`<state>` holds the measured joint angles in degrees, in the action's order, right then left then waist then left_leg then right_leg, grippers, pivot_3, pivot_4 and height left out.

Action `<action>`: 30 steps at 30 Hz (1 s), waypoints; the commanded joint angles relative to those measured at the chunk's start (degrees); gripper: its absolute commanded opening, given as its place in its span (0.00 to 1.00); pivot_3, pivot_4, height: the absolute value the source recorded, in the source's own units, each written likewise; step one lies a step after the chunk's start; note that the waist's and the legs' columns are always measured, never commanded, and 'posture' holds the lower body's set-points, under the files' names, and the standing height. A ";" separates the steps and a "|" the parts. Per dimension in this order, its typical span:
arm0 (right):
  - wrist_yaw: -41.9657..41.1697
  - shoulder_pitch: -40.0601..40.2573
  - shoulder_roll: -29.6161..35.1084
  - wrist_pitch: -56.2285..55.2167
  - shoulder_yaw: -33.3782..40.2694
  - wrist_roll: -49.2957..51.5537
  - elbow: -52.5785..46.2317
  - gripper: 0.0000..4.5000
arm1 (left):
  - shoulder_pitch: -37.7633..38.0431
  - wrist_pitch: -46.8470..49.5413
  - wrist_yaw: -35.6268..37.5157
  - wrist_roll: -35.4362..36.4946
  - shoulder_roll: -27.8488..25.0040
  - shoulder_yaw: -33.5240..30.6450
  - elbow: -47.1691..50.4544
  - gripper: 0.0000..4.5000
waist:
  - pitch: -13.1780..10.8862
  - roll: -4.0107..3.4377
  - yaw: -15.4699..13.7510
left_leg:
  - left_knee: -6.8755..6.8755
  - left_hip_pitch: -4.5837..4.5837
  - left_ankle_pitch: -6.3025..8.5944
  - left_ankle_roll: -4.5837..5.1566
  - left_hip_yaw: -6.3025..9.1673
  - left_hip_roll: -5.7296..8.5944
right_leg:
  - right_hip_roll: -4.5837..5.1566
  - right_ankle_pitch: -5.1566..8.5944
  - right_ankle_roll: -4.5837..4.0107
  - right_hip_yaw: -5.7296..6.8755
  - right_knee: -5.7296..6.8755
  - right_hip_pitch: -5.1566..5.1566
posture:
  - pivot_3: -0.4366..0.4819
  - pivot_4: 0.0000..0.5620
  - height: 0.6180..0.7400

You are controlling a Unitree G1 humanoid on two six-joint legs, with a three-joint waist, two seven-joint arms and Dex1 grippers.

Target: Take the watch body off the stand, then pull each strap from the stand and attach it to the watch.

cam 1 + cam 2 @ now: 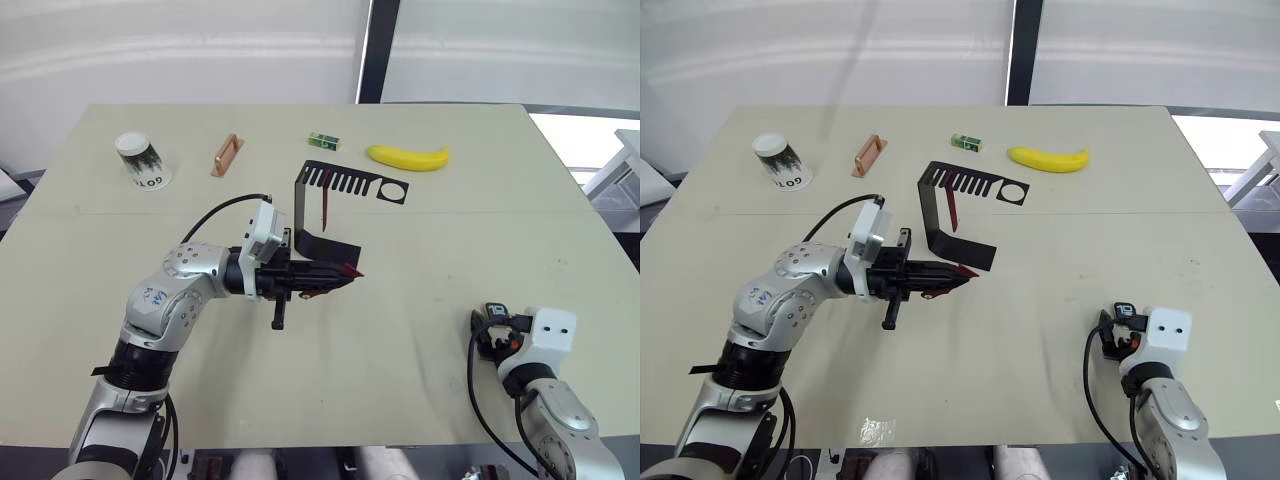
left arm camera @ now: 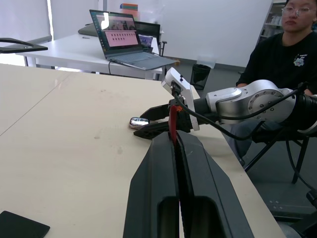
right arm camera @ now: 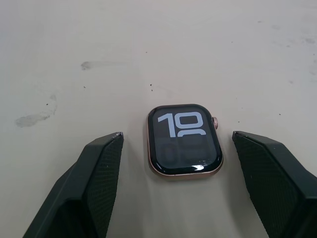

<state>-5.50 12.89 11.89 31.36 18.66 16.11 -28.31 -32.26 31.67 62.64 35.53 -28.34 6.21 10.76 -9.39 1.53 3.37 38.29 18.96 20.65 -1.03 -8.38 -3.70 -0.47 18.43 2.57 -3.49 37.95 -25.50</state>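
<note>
My left gripper (image 1: 962,272) is pinching one dark-red strap (image 2: 173,122), held over the beige table (image 1: 420,300) just near of the stand (image 1: 322,215), where the other strap (image 1: 325,203) hangs from the slotted top plate. My right gripper (image 3: 176,148) is spread wide, fingers either side of the watch body (image 3: 184,139), not touching; it lies flat near the table's right near edge. Far side: paper cup (image 1: 141,160), banana (image 1: 407,157), small green box (image 1: 323,141). Room has a laptop (image 2: 124,42) and a seated person (image 2: 285,49).
</note>
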 commanded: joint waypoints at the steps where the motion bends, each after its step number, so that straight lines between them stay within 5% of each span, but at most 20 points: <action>1: 1.33 0.38 -0.56 0.84 -0.41 -0.92 1.01 0.83 | -0.20 -0.57 -0.04 0.13 -0.17 -0.47 1.99 0.00 | 0.00 0.00 0.01 | 0.00 0.00 0.00 0.00 0.00 0.00 | 0.00 0.00 0.00 0.00 0.00 0.00 | 0.48 0.27 1.00; 3: 1.26 0.32 -0.72 0.89 -0.32 -0.96 0.96 0.83 | -0.27 -0.62 -0.06 0.09 -0.14 -0.48 1.91 0.00 | 0.00 0.00 0.03 | 0.00 0.00 0.00 0.00 0.00 0.00 | 0.00 0.00 0.00 0.00 0.00 0.00 | 0.48 0.27 1.00; 9: 1.91 0.20 -2.41 2.46 1.46 0.69 -0.25 0.35 | -0.30 -0.62 -0.19 0.10 -0.02 -0.49 1.89 0.00 | 0.01 0.02 -0.11 | 0.00 0.00 0.00 0.00 0.00 0.00 | 0.01 0.00 0.00 0.00 0.00 0.00 | 0.48 0.27 1.00; 10: 1.78 0.32 -2.22 2.54 1.44 0.48 -0.52 0.34 | -0.29 -0.61 -0.21 0.11 -0.01 -0.49 1.90 0.00 | 0.01 0.02 -0.12 | 0.00 0.00 0.00 0.00 0.00 0.00 | 0.00 0.00 0.00 0.00 0.00 0.00 | 0.48 0.27 1.00; 24: -3.52 -2.38 8.12 10.77 4.87 5.99 -5.94 0.34 | 0.48 -0.84 -0.42 0.09 -0.32 -0.80 1.92 0.00 | 0.00 0.00 -0.01 | -0.01 0.00 0.00 0.00 -0.01 0.00 | -0.01 0.00 0.00 -0.01 0.01 0.00 | 0.48 0.27 1.00; 30: -11.67 -4.67 17.66 18.47 4.83 12.63 -7.26 0.34 | 0.24 -2.86 -0.44 -1.98 -0.48 -0.28 0.76 0.00 | 0.00 0.01 -0.14 | -0.01 0.02 0.00 0.00 0.01 0.01 | -0.01 0.00 0.00 0.00 -0.01 0.00 | 0.48 0.27 1.00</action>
<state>-13.41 8.99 27.26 48.11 22.43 25.70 -32.61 -31.58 30.69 62.12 34.76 -28.38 6.19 10.67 -9.38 1.54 3.23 38.28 18.98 20.65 -1.03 -8.36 -3.69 -0.48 18.44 2.57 -3.49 37.93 -25.50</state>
